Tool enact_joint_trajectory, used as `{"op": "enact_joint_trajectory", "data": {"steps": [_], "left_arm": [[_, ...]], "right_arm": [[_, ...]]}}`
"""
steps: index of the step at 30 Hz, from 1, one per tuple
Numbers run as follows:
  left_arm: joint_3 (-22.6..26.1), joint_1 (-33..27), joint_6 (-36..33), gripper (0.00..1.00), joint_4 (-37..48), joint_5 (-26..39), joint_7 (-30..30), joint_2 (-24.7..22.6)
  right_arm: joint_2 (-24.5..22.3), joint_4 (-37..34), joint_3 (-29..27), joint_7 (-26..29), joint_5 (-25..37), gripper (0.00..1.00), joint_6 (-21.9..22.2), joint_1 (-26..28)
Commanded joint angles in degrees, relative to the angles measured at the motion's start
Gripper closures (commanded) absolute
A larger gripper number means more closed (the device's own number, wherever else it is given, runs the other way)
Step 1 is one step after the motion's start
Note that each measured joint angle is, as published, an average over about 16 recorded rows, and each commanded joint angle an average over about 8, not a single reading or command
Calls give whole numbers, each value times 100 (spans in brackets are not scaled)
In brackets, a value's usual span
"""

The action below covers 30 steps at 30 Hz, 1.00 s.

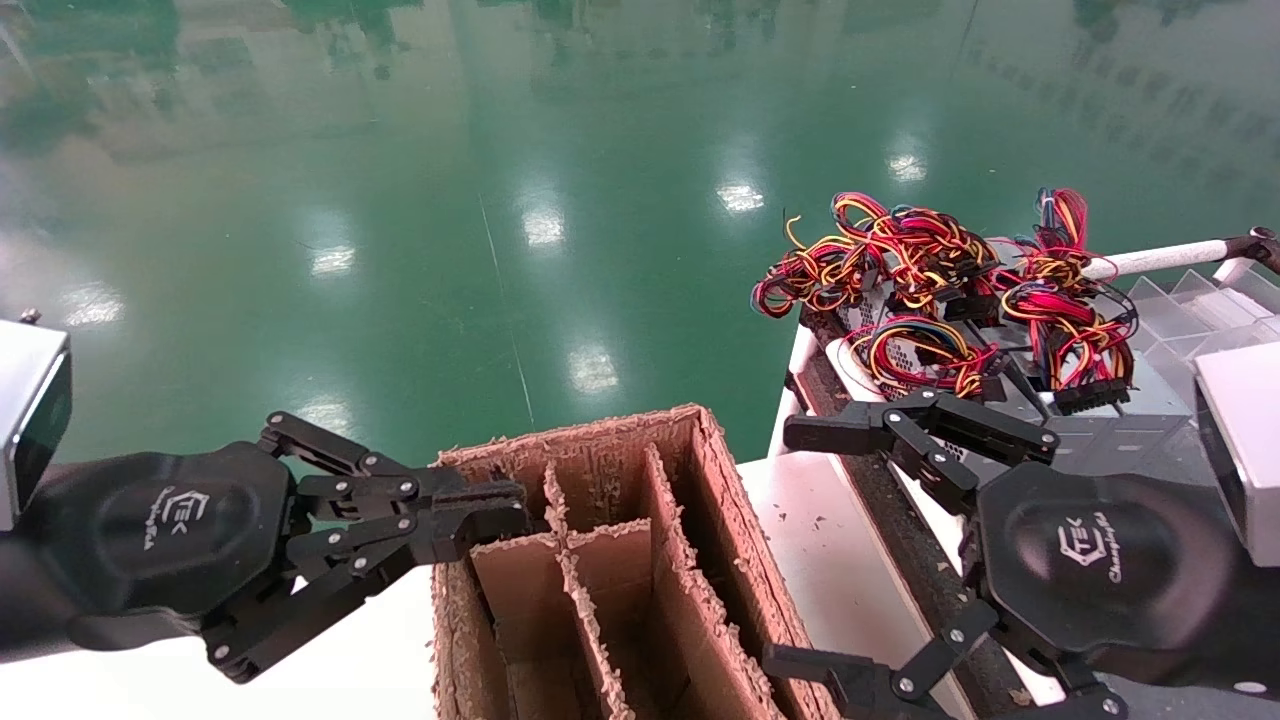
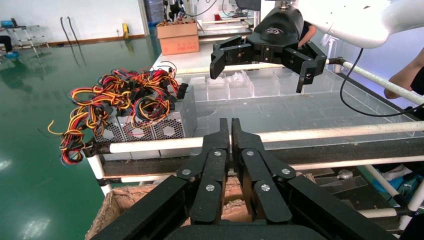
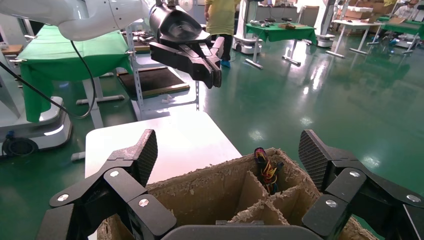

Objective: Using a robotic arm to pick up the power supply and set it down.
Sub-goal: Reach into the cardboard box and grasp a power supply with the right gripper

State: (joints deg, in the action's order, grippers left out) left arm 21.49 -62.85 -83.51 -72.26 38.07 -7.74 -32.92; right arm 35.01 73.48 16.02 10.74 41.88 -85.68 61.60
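Silver-grey power supplies (image 1: 925, 350) with tangled red, yellow and black wires lie at the far right on a rack; their perforated fan grilles (image 2: 142, 129) face the left wrist view. My right gripper (image 1: 800, 550) hangs open and empty just in front of them, between the rack and the brown cardboard box (image 1: 745, 560). In the right wrist view its fingers (image 3: 145, 152) spread wide above the box (image 3: 195, 192), where a wire bunch (image 3: 267, 170) shows in one compartment. My left gripper (image 1: 500, 510) is shut and empty at the box's left rim.
The divided box stands on a white table (image 1: 840, 540). White pipe rails (image 2: 320, 132) edge the rack. A clear plastic divider tray (image 2: 240, 85) lies behind the power supplies. Green floor lies beyond. A person in yellow (image 3: 220, 20) stands far off.
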Motion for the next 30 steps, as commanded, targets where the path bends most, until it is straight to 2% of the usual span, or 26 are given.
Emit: {"op": "enact_joint_trajectory", "data": {"steps": [1,19,30], "left_arm": [[0,0,0,0,0,0,0,0],[0,0,0,0,1,0,0,0],[0,0,0,0,2,0,1,0]], "right_arm": [[0,0,0,0,0,0,0,0],[12,-9,14,21,19,0,27,-5],[183,-56,220,293,405,0,420,103]]}}
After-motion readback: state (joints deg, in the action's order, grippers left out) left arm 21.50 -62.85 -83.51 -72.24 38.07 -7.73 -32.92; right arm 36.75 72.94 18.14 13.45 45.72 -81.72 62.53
